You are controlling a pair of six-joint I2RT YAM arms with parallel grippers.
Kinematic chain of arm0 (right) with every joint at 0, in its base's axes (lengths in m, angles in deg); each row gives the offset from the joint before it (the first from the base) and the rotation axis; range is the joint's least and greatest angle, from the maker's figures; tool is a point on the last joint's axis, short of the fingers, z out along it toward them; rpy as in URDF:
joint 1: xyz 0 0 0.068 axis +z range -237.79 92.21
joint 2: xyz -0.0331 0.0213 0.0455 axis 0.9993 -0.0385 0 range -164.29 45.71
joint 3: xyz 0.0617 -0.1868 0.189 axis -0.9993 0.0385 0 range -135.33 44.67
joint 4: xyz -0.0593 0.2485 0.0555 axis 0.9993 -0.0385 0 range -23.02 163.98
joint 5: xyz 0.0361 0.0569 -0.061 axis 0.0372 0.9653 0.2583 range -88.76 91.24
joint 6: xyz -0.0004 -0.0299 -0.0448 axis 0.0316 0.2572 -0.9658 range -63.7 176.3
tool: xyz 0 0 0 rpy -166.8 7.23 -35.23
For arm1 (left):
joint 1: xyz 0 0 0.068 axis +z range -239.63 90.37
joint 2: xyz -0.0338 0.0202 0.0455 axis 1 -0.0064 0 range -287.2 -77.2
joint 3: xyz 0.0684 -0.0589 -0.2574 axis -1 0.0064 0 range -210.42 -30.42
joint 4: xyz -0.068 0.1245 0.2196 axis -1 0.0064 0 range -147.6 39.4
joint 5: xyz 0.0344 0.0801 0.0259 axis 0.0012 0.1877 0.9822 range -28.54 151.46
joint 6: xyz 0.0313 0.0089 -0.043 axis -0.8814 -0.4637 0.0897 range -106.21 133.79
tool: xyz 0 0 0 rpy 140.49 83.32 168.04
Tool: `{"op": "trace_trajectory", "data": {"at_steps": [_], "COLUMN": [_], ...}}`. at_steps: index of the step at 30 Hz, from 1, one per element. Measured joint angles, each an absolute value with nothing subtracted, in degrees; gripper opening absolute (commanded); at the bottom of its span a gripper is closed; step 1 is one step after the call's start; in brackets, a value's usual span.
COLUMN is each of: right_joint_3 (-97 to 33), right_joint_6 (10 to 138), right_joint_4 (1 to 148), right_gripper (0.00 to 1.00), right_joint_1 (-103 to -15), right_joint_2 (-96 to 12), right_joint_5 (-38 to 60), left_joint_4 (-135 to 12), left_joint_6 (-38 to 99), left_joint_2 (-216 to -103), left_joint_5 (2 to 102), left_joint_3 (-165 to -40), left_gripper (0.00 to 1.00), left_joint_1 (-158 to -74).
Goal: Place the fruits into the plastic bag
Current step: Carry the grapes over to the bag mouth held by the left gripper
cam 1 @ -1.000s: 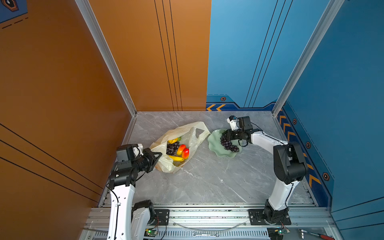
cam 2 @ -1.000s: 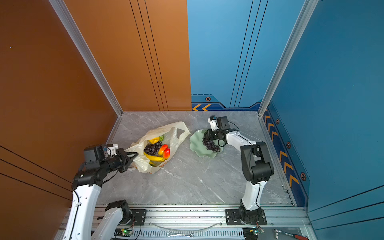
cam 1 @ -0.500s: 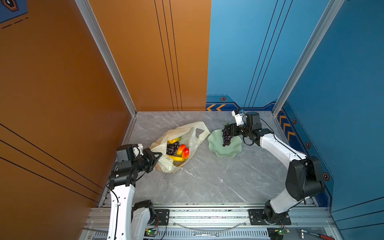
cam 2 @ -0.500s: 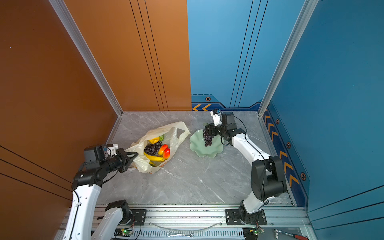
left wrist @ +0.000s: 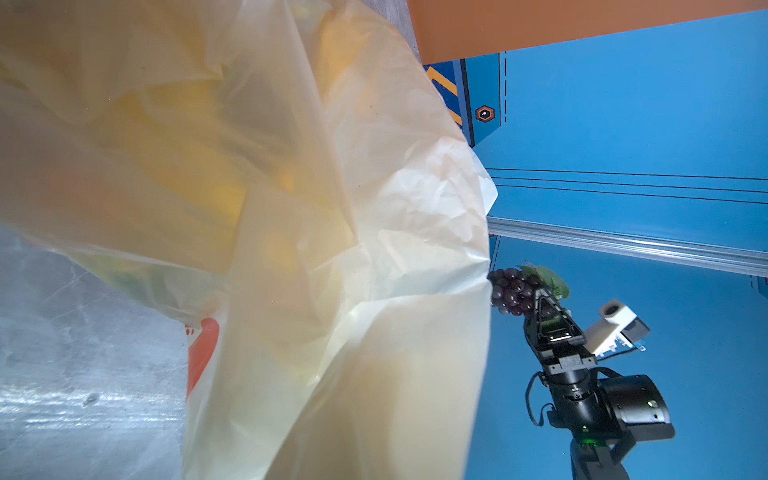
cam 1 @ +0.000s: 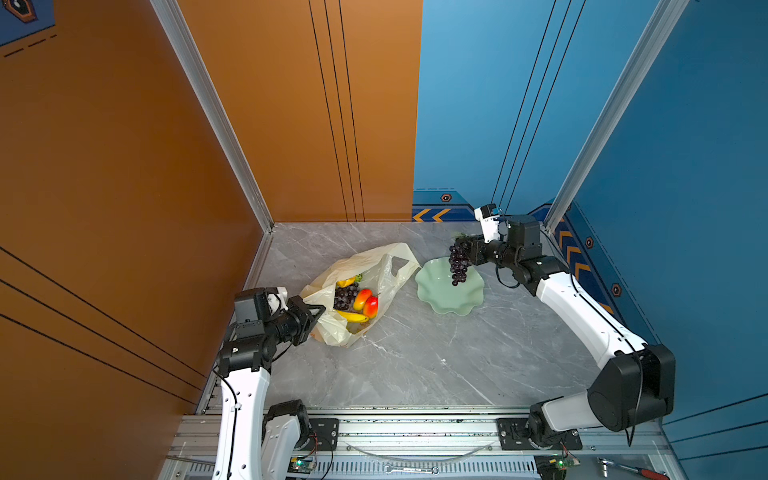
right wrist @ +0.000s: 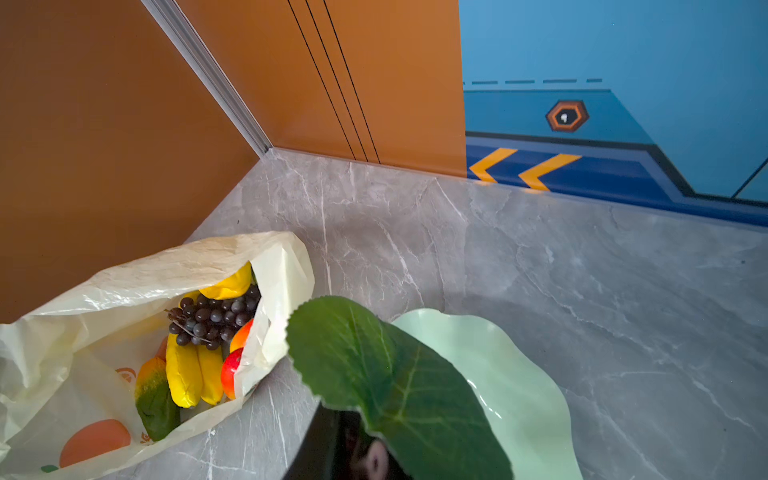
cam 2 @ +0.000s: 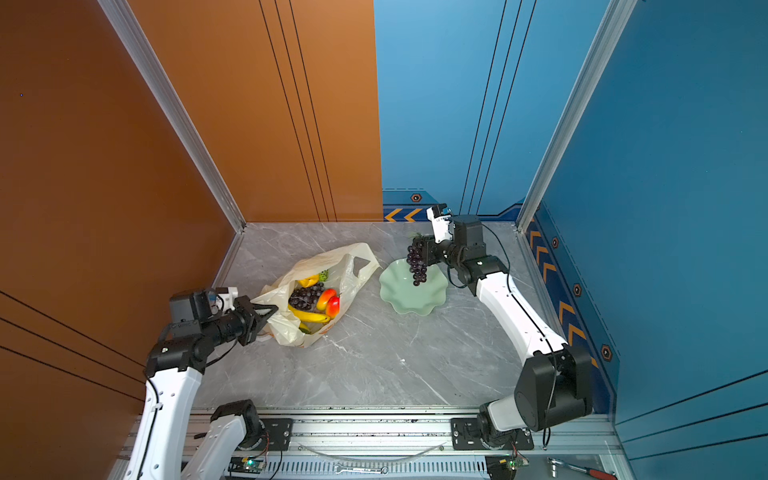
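Grapes, dark purple with a green leaf, dangle under the right gripper, jaws clamped on their stem; left gripper jaws pinch the crinkly cream bag rim.

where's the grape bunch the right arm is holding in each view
Top view: grape bunch hangs above the far side of the green dish.
Top view: same place, above the dish.
Left wrist: beyond the edge of the plastic bag, in the right arm's fingers.
Right wrist: only its green leaf shows, covering part of the dish.
Shared landmark: the plastic bag, in all four.
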State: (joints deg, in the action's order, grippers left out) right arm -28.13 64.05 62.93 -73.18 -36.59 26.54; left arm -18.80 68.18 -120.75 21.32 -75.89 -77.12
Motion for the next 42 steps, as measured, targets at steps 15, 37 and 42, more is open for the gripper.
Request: {"op": "trace_trajectory", "data": {"at_steps": [15, 37, 42], "right_joint_3": [-46.6, -55.6, -55.6], "right_joint_6": [61.6, 62.8, 64.4], "right_joint_4": [56.7, 59.8, 61.8], "right_gripper": [0.20, 0.20, 0.20], "right_joint_1": [-63.8, -49.7, -48.4], "right_joint_2": [-35.3, -48.8, -51.4], "right_joint_5": [26.3, 25.7, 26.8], "left_joint_4": [-18.8, -18.8, -18.8], "left_joint_6": [68.2, 69.3, 69.3], "left_joint_2": [-120.7, -118.8, -118.8], "left_joint_5": [21.3, 21.4, 21.4], "left_joint_3": [-76.5, -76.9, -76.9], "left_gripper": [0.00, 0.00, 0.00], "left_joint_1": [-78.1, -78.6, -78.8]}}
